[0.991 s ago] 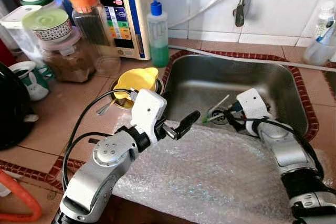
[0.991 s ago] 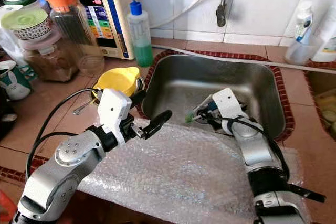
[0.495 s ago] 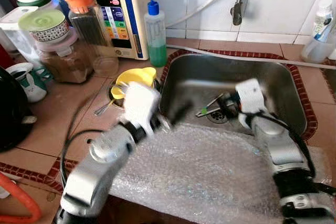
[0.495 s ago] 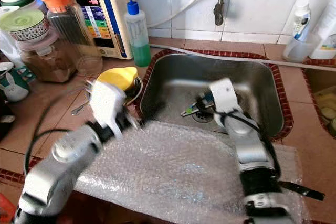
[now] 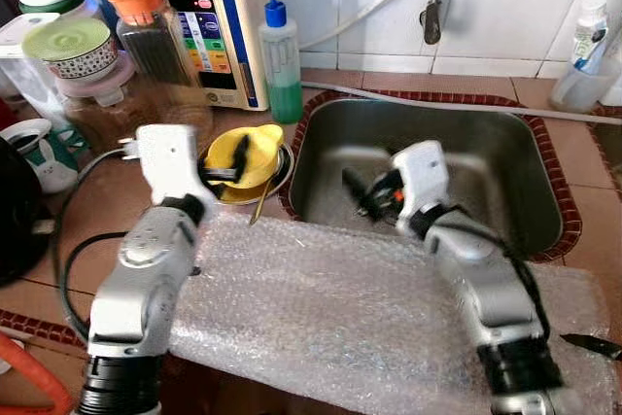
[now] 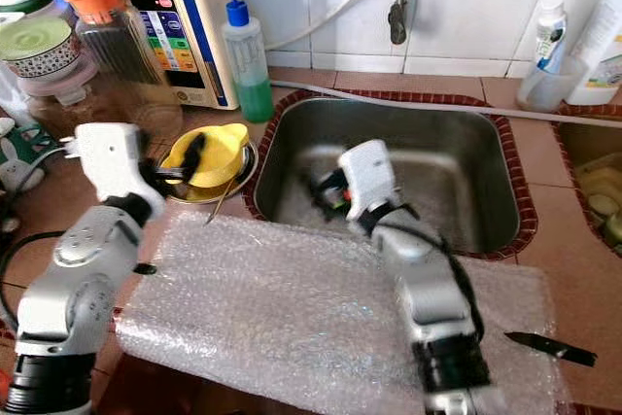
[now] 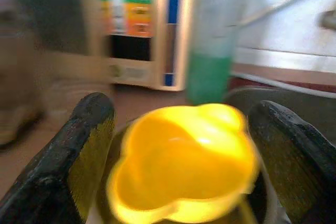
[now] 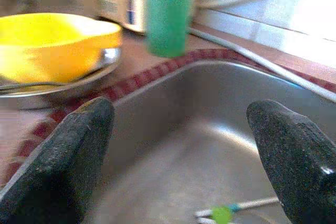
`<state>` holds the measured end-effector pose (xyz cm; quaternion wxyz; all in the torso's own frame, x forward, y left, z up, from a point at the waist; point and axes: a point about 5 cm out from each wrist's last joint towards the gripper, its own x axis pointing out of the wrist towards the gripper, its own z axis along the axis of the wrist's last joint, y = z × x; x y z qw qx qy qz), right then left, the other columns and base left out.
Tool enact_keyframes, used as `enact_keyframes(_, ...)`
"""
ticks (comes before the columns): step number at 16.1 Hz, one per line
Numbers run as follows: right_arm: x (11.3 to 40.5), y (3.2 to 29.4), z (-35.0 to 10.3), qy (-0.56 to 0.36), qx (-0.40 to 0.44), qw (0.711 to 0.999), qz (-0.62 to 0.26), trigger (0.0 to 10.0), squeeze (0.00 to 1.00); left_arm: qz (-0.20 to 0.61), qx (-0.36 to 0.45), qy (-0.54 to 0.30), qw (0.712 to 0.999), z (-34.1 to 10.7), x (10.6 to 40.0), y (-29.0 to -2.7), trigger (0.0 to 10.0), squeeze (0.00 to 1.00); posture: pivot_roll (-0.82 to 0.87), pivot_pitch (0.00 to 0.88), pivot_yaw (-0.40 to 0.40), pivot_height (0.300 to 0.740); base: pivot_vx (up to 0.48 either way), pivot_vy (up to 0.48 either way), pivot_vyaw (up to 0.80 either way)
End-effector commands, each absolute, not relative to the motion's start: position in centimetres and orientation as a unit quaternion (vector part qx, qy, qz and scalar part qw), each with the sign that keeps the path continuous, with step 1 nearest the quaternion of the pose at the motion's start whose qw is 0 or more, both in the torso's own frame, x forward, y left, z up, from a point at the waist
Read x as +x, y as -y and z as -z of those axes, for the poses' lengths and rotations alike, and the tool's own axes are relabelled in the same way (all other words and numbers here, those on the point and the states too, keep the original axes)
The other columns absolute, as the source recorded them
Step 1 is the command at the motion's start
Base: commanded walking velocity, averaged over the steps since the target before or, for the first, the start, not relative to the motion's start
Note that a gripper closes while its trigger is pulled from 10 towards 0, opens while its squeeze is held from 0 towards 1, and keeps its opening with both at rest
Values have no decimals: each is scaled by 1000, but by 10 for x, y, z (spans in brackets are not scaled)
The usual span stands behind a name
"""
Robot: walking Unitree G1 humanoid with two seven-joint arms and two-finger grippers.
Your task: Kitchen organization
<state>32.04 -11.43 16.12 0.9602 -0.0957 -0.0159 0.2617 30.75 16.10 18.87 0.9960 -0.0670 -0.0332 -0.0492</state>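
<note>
Both jaws stand spread with nothing between them. Taking the steel sink (image 5: 486, 157) as the landmark: the left gripper (image 5: 228, 164) hangs outside the sink's left rim, over a yellow bowl (image 5: 245, 153) that sits in a shallow metal dish (image 6: 238, 180) on the tiled counter (image 5: 87, 211). From the left wrist, its 2 black fingers (image 7: 86, 150) flank the yellow bowl without touching it. A thin spoon-like utensil (image 5: 260, 203) leans from the dish toward the sheet.

The right gripper (image 5: 364, 196) is inside the sink, toward its left half, fingers apart above the basin floor. From the right wrist, a slim tool with a green tip (image 8: 231, 212) lies on the sink bottom between and below the fingers.

A bubble-wrap sheet (image 5: 340, 308) covers the counter along the sink's near edge, and a dark knife (image 6: 549, 347) lies at the sheet's right end. Behind the sink's left corner stands a bottle of green liquid (image 5: 282, 65) with a blue cap, just beside a white appliance (image 5: 209, 17). Left of that are jars (image 5: 146, 17), well apart from the sink.
</note>
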Motion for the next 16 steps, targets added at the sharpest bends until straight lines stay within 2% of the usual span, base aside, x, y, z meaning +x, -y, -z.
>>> enact_keyframes(1,316,107,-168,40,-100,957,-270,10000,0,11,-94,38,995,-188,307,-174,10000,769,-203,104,133,740,0,0,0)
enact_keyframes(2,316,106,-170,49,-94,959,-264,10000,0,-5,-107,45,993,-190,305,-179,10000,584,-203,104,133,740,0,0,0)
enact_keyframes(3,314,102,-171,53,-83,956,-276,10000,0,-25,-118,57,991,-191,303,-185,10000,0,-194,98,131,740,0,0,0)
enact_keyframes(5,313,100,-174,58,-86,955,-279,10000,0,-54,-130,53,989,-188,299,-197,10000,0,-191,95,131,740,0,0,0)
enact_keyframes(7,313,99,-174,59,-99,952,-282,10000,0,-32,-132,26,990,-177,291,-199,10000,0,-188,94,129,740,0,0,0)
enact_keyframes(10,309,96,-172,53,-94,946,-305,10000,0,49,-138,-7,989,-169,277,-198,10000,0,-171,99,120,740,0,0,0)
enact_keyframes(16,305,93,-172,55,-104,935,-334,10000,0,72,-20,-28,997,-171,285,-221,10000,0,-173,104,119,740,0,0,0)
